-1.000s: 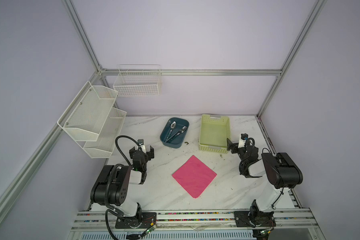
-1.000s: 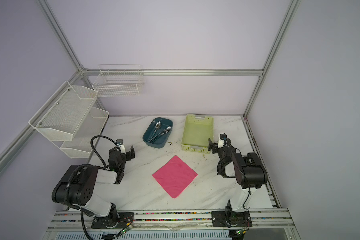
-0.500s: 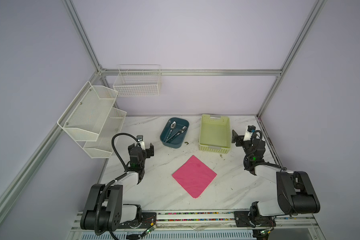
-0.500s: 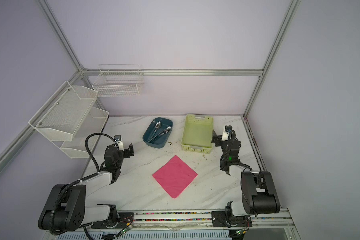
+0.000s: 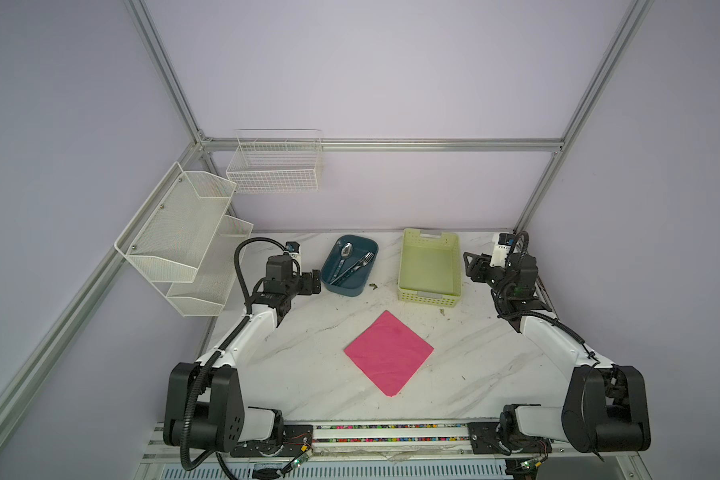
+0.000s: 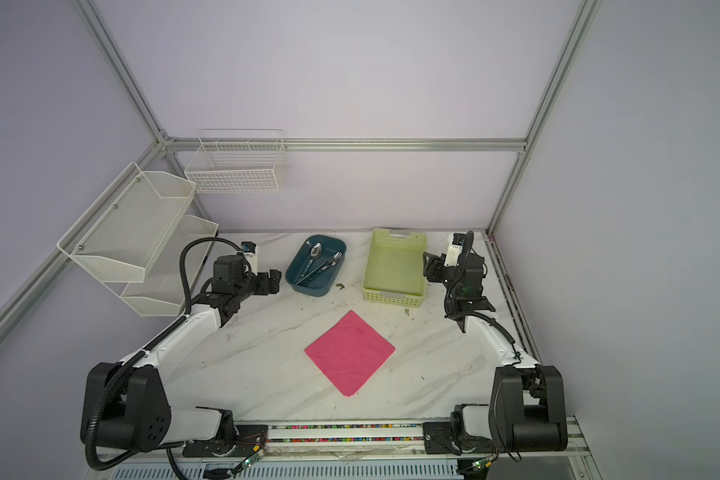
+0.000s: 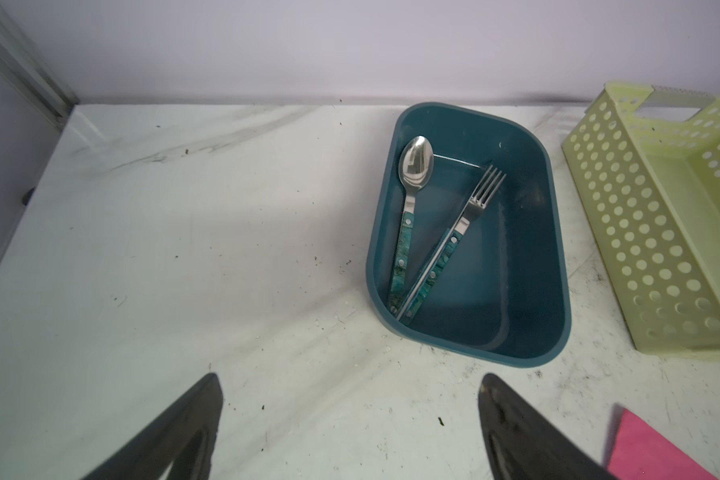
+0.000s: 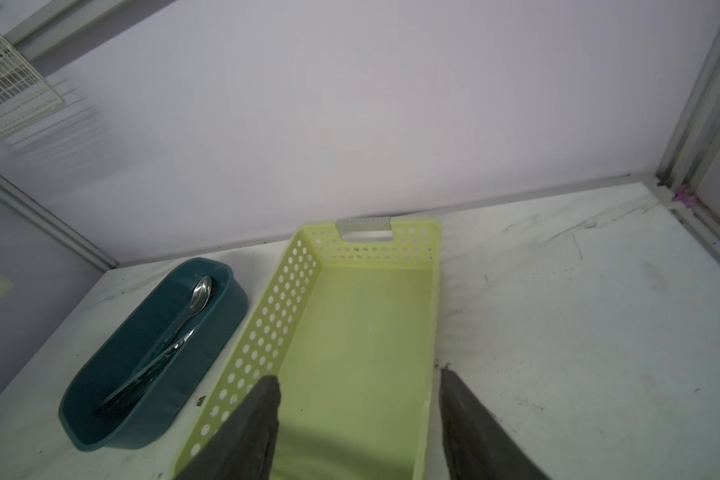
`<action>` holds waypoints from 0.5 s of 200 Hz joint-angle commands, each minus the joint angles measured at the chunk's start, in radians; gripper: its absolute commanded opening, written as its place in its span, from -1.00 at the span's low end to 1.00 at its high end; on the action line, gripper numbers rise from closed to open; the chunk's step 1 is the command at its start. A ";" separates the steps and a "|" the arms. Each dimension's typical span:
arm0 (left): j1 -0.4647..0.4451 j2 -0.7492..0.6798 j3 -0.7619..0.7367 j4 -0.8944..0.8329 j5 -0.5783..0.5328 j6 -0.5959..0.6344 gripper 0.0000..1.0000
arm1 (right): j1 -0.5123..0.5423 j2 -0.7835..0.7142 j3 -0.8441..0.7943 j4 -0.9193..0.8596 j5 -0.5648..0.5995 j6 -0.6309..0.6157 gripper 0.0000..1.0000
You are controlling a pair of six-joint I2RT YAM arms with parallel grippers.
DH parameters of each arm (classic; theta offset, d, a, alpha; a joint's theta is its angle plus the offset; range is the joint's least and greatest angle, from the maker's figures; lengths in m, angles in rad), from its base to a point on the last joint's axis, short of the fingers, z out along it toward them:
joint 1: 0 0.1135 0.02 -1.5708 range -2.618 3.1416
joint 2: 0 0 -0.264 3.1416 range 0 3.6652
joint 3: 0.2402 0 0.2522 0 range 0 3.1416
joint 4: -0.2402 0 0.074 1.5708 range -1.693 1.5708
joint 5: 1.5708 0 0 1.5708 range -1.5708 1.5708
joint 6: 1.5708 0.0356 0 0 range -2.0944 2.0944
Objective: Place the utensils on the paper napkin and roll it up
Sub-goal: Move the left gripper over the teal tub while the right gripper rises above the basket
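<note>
Though the utensils [image 5: 352, 266] lie at two o'clock from the left gripper [image 5: 316, 282], it gapes empty. The right gripper [image 5: 472, 268], half-open, holds nothing.

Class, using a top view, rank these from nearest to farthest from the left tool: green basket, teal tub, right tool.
1. The teal tub, just beside the left tool.
2. The green basket, beyond the tub.
3. The right tool, past the basket's far side.

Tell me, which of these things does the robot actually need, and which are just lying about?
Needed: shiny steel spoon and fork with teal speckled handles, in the dark teal plastic tub; bright pink square paper napkin.
Lying about: pale green perforated plastic basket; white wire wall basket; white mesh shelf.
</note>
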 commanded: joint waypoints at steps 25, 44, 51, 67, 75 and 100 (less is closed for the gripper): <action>-0.012 0.209 0.306 -0.246 0.098 -0.001 0.88 | 0.030 0.067 0.088 -0.257 -0.138 0.062 0.16; -0.011 0.306 0.405 -0.296 0.112 -0.006 0.86 | 0.039 0.080 0.095 -0.289 -0.155 0.069 0.14; -0.012 0.338 0.442 -0.314 0.116 -0.008 0.84 | 0.042 0.081 0.093 -0.292 -0.158 0.075 0.14; -0.014 0.403 0.505 -0.344 0.144 -0.006 0.80 | 0.048 0.087 0.090 -0.293 -0.169 0.087 0.13; -0.016 0.428 0.530 -0.356 0.159 -0.002 0.79 | 0.050 0.090 0.091 -0.293 -0.175 0.091 0.12; -0.026 0.468 0.560 -0.363 0.205 0.016 0.78 | 0.061 0.109 0.106 -0.303 -0.198 0.108 0.09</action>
